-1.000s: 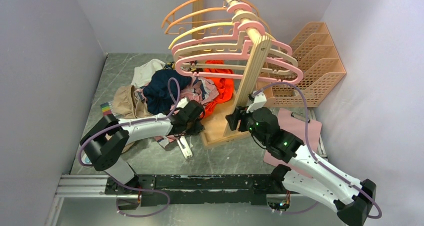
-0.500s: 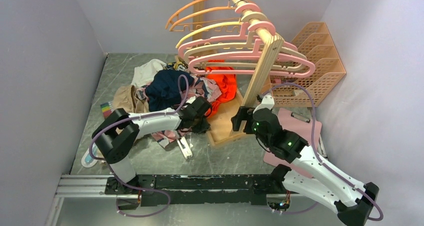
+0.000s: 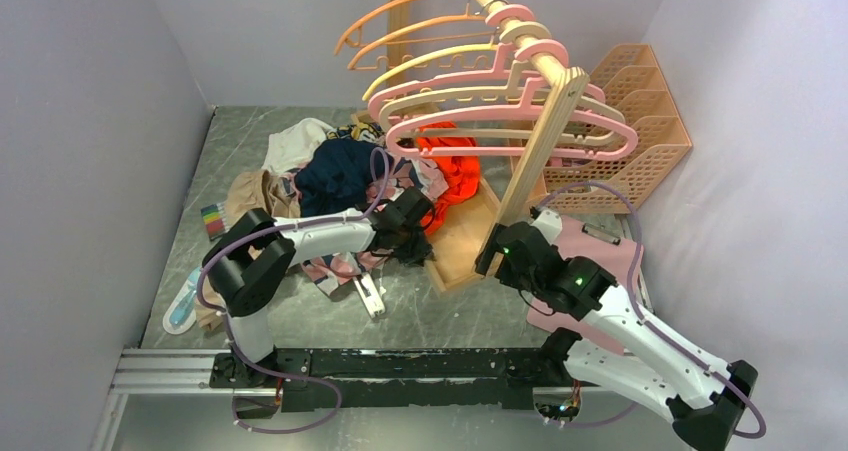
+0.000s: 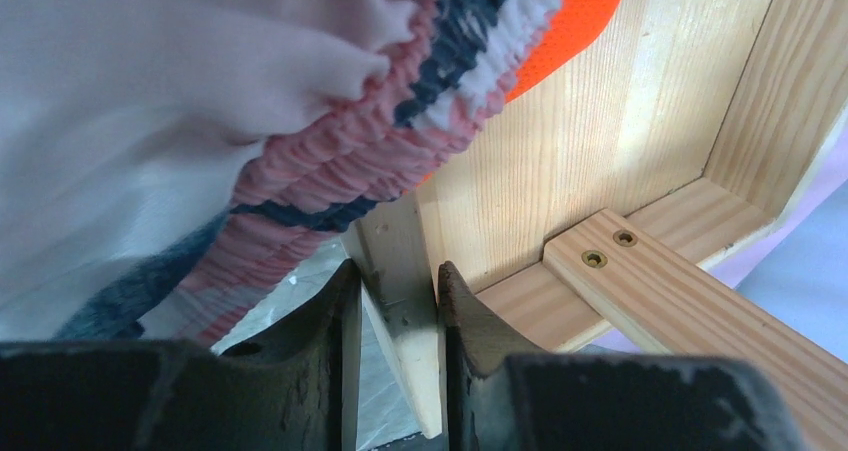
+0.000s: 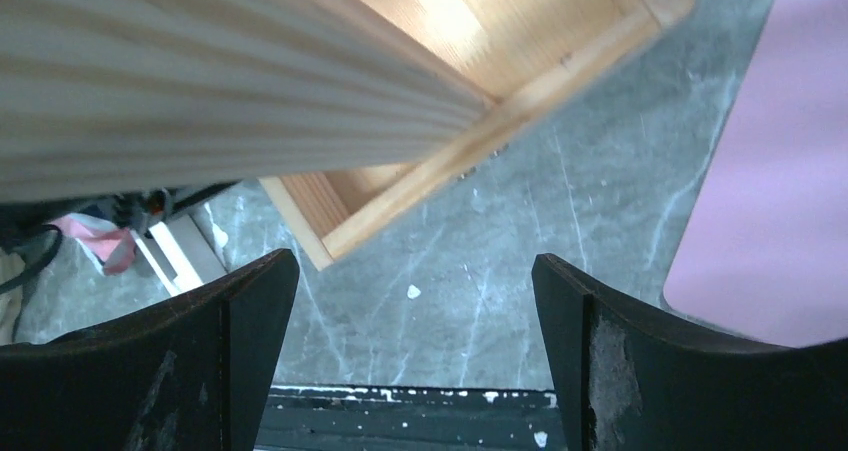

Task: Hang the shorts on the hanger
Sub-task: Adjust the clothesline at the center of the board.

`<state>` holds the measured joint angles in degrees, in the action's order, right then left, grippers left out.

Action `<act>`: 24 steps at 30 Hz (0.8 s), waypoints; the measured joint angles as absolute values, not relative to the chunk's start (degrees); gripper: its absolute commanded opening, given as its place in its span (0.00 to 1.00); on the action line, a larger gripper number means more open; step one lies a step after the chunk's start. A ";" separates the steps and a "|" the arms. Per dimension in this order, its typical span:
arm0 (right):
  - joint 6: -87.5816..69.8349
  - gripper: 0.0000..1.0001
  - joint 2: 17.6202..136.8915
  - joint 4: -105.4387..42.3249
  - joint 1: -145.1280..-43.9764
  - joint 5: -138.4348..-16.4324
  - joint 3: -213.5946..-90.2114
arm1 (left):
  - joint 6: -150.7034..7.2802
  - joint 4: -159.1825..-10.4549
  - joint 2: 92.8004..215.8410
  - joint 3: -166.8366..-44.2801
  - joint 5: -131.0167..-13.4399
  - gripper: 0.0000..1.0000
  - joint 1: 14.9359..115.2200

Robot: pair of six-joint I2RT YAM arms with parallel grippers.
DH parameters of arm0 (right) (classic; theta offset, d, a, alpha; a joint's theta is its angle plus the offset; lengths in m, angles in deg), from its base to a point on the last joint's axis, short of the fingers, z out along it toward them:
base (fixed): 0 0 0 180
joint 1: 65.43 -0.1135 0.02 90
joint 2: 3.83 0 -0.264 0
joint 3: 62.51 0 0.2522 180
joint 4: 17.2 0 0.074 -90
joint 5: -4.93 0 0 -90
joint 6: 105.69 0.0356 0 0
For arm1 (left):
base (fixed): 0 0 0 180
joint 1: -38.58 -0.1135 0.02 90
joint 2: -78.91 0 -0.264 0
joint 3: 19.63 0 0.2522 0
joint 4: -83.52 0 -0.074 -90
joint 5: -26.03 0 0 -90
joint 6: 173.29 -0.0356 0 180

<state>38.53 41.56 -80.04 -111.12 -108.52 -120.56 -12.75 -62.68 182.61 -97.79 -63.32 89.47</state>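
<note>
The shorts (image 3: 424, 178), pink with a navy-and-white print, lie in the clothes pile beside the wooden rack; their gathered waistband (image 4: 330, 156) hangs just above my left fingers. The pink hanger (image 3: 478, 118) hangs on the rack's rail, at the near end of the row. My left gripper (image 3: 424, 245) (image 4: 398, 293) is shut on the edge board of the rack's wooden base (image 3: 465, 239) (image 4: 400, 271). My right gripper (image 3: 492, 261) (image 5: 415, 296) is open and empty, close to the foot of the rack's upright post (image 3: 540, 151) (image 5: 200, 81).
Orange hangers (image 3: 400, 19) and a yellow hanger (image 3: 440, 59) share the rail. The pile holds a navy garment (image 3: 335, 171), an orange-red one (image 3: 457, 166) and beige cloth (image 3: 255, 199). A peach basket organiser (image 3: 632, 121) stands back right; a pink mat (image 3: 603, 251) lies under my right arm.
The rack with its hangers has shifted right and leans more. My left gripper has travelled right with the base edge. My right gripper has drawn back toward the post's foot.
</note>
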 measured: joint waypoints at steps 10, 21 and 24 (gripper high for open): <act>48.67 0.91 42.33 -79.10 -111.01 -106.22 -111.80 | -12.55 -63.51 183.93 -98.91 -65.42 0.07 89.54; 58.92 0.89 51.57 -68.87 -111.71 -102.29 -109.28 | -12.55 -67.49 182.90 -96.39 -65.33 0.07 89.76; 61.37 0.88 52.27 -66.38 -111.95 -102.70 -108.39 | -12.53 -68.41 182.72 -95.87 -65.33 0.07 89.80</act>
<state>61.37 52.27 -66.38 -111.95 -102.70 -108.39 -12.53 -68.41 182.72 -95.87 -65.33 89.80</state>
